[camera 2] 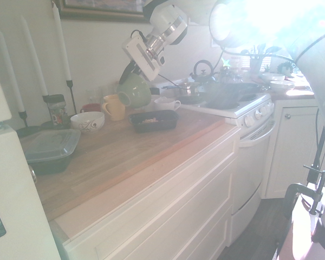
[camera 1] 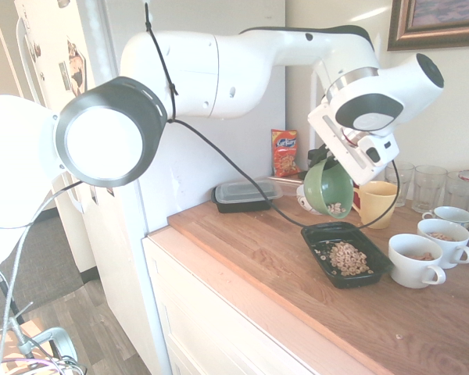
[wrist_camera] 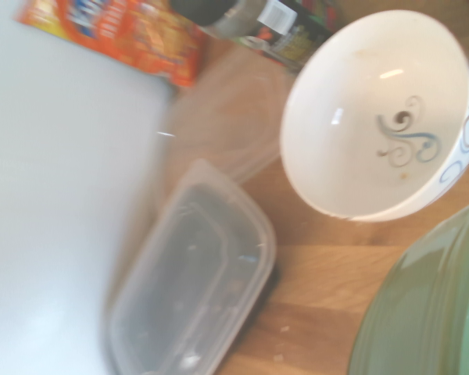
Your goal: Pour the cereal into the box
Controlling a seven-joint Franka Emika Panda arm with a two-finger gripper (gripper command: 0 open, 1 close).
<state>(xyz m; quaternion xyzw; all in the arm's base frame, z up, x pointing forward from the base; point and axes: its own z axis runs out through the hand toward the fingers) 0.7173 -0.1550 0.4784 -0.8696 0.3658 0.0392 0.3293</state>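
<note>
I've got the green bowl (camera 1: 329,187) tipped on its side over the wooden table (camera 1: 258,258), the hand (camera 1: 334,160) pinching it by the rim, fingers closed. Its mouth faces the black rectangular plastic tray (camera 1: 346,254), and a few pieces still show inside the bowl. The small light-brown cereal rings (camera 1: 349,258) lie heaped in the tray, mostly toward the side by the white cups (camera 1: 416,260), with some scattered around the heap. Those cups stand just beside the tray, and I can see light-brown pieces in them too. Behind the tray there's the yellow mug (camera 1: 377,205). Over by the fridge (camera 1: 211,156) sits the black container with a clear lid (camera 1: 244,195), and from the wrist I'm looking down into a white bowl with a swirl pattern (wrist_camera: 379,117) near it.
</note>
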